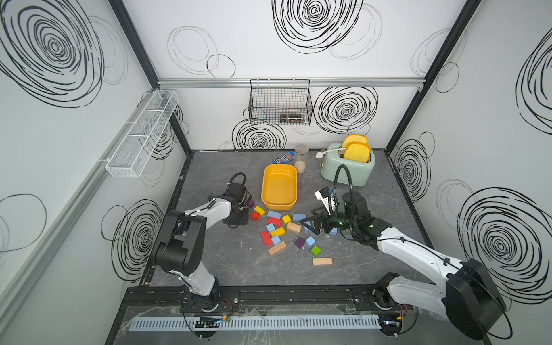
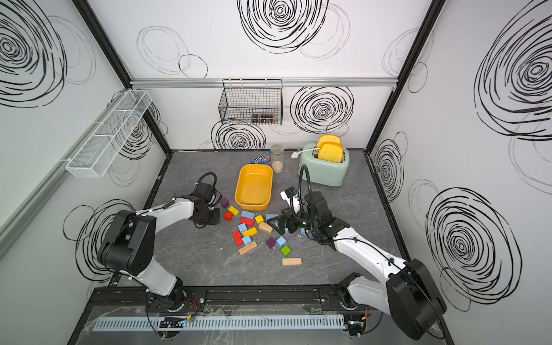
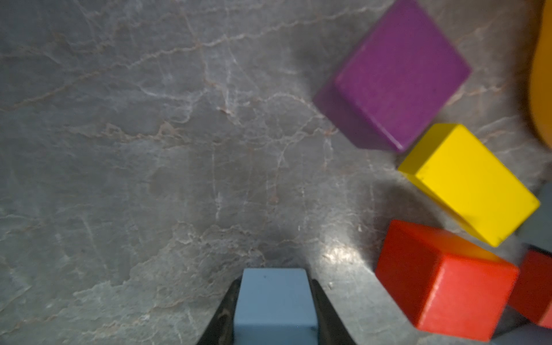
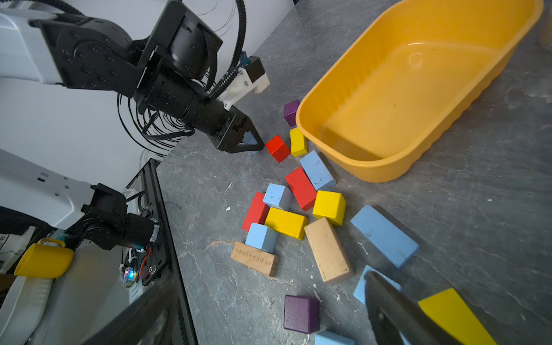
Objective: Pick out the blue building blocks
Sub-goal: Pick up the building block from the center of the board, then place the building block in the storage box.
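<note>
Closest to the left wrist camera, a blue cube (image 3: 274, 301) is being clamped between the jaws of the left gripper (image 4: 254, 145), near a red cube (image 3: 442, 280). Other blue building blocks (image 1: 274, 214) are being seen scattered on the table (image 1: 227, 263) beside the yellow tub (image 1: 279, 185). The right gripper (image 1: 309, 225) is being held wide open above them, gripping nothing.

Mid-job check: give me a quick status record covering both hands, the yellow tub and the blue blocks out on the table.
left hand: shut on a blue cube, close over the table; cannot tell if the cube is lifted
loose blue blocks: at least six on the table
right hand: open, holding nothing, above the loose blue blocks
yellow tub: empty
</note>
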Action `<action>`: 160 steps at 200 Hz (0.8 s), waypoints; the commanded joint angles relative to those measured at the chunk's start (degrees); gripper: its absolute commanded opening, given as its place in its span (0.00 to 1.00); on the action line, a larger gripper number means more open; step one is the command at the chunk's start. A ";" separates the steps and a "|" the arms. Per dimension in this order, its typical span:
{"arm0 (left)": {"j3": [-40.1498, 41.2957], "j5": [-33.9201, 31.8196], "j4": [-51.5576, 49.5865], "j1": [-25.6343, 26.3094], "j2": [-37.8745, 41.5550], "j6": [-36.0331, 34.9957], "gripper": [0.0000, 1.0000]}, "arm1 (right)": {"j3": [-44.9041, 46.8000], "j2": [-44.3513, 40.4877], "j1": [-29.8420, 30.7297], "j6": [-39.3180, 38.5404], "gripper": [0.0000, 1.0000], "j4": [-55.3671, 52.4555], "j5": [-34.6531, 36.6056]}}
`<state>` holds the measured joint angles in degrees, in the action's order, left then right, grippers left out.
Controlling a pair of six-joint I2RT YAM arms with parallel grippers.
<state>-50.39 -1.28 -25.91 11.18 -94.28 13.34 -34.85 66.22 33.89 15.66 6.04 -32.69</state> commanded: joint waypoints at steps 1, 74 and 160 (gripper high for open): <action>-2.31 -1.44 -1.83 -0.28 2.33 -0.15 0.15 | -1.81 0.58 0.69 -1.42 0.98 -0.17 -1.25; -9.76 3.10 -2.59 0.63 11.10 0.29 0.00 | -6.02 -0.19 0.86 -2.79 0.98 -0.42 -5.08; -21.81 4.82 -4.05 5.53 9.70 -0.95 0.01 | -11.08 -1.53 -0.95 -0.85 0.98 2.54 1.86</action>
<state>-68.88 2.66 -30.20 15.44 -83.05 12.84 -44.31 66.06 33.93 13.76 6.28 -33.58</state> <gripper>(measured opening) 0.349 0.976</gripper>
